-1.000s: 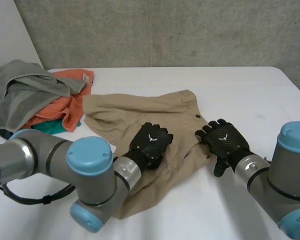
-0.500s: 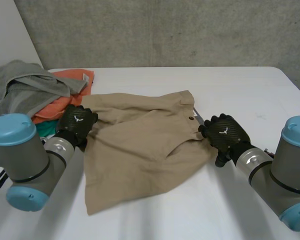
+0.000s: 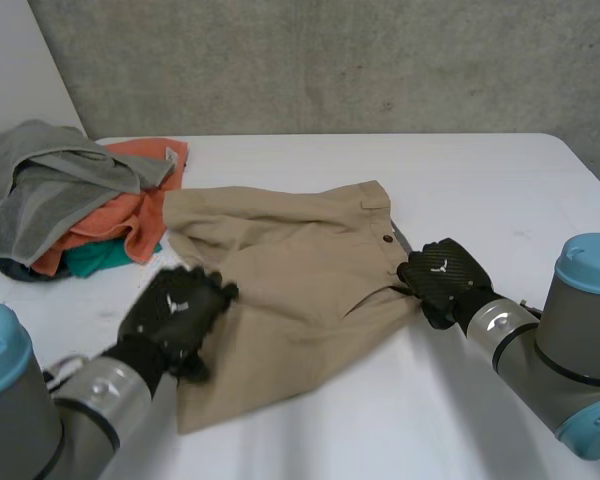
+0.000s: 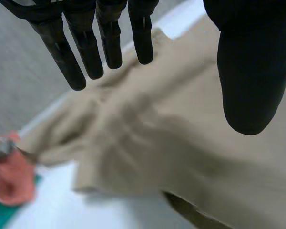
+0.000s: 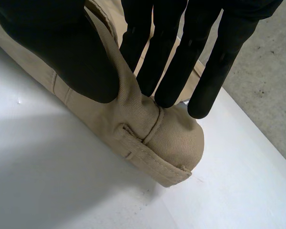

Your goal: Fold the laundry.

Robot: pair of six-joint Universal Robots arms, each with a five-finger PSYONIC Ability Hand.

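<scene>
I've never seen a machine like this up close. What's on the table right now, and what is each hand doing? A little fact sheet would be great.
In work: tan garment, spread out and wrinkled on the white table
Left hand: fingers straight, over the garment's left edge, gripping nothing
Right hand: thumb and fingers pinch the waistband at the garment's right side
Waiting: pile of grey, orange and green cloths, beside the garment at the table's far left
Fold: none neatly made yet
</scene>
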